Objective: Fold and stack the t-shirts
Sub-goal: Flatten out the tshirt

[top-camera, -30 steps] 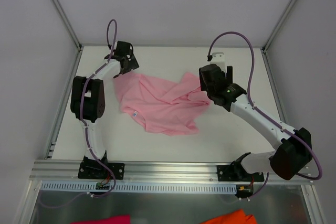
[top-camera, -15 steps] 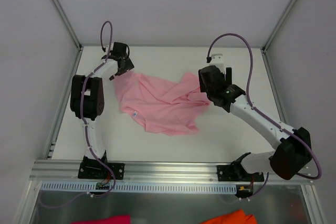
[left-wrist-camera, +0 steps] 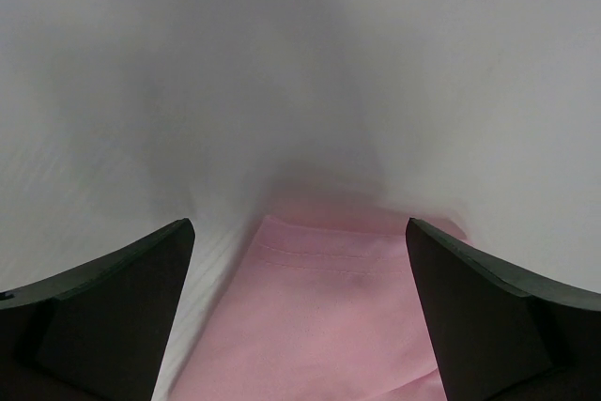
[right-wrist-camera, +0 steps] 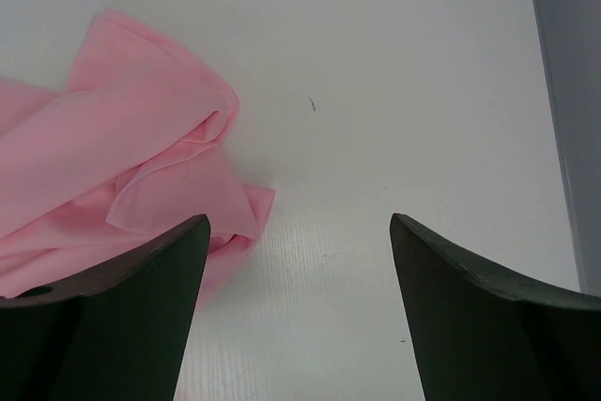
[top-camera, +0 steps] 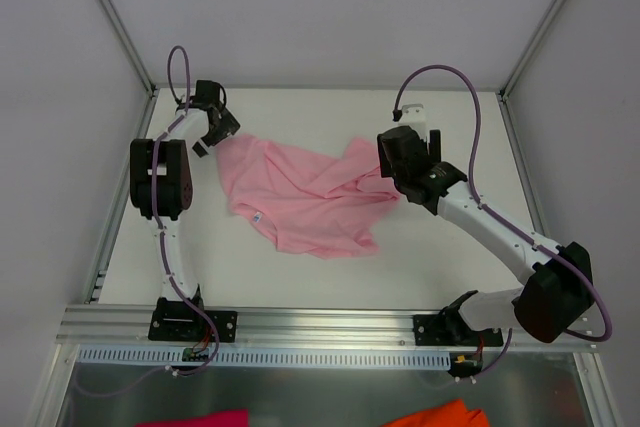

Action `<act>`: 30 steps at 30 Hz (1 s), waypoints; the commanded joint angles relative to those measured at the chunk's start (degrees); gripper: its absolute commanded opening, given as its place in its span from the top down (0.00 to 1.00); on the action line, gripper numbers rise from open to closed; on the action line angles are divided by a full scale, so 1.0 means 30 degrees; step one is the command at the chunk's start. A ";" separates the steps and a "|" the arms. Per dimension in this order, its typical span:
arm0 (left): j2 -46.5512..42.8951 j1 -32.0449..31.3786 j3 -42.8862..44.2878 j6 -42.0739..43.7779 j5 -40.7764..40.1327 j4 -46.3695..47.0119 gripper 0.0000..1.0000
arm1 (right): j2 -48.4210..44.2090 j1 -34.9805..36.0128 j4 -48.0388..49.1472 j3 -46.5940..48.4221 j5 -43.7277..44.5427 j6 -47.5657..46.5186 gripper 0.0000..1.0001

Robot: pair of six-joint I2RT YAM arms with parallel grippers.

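Observation:
The light pink t-shirt (top-camera: pixel 305 195) lies crumpled on the white table, its small white neck label (top-camera: pixel 257 218) near its front left. My left gripper (top-camera: pixel 210 137) is open at the shirt's far left corner; the left wrist view shows a hemmed pink edge (left-wrist-camera: pixel 329 298) between its wide-apart jaws, not gripped. My right gripper (top-camera: pixel 392 169) is open over the shirt's bunched right end; in the right wrist view the pink folds (right-wrist-camera: pixel 141 147) lie left of the jaws and bare table lies between them.
The white table (top-camera: pixel 450 247) is boxed by grey walls and metal posts at the back corners. A metal rail (top-camera: pixel 320 322) runs along the near edge. A magenta cloth scrap (top-camera: pixel 200 419) and an orange cloth scrap (top-camera: pixel 440 415) lie below the rail.
My left gripper has swung down and to the left, onto the shirt's far left corner. The right arm has barely moved. The shirt has not shifted.

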 commanded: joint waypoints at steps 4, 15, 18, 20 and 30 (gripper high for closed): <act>0.0471 0.0287 0.1043 0.0191 0.2605 -0.0412 0.03 | -0.0740 0.0119 0.0422 -0.0171 0.0140 0.0386 0.17; 0.0325 0.0374 0.0691 0.0426 0.3455 -0.0090 0.28 | -0.0330 0.0119 0.0422 -0.0054 0.0403 0.0357 0.17; 0.0529 0.0374 0.0924 0.0513 0.3631 -0.0206 0.49 | -0.0155 0.0090 0.0422 -0.0025 0.0404 0.0386 0.16; 0.0530 0.0374 0.0984 0.0513 0.3631 -0.0265 0.57 | -0.0096 0.0119 0.0393 0.0004 0.0346 0.0416 0.16; -0.0172 0.0111 0.0223 0.0571 0.4393 0.0525 1.00 | 0.1688 0.0119 0.0129 0.0795 -0.0738 0.0503 0.15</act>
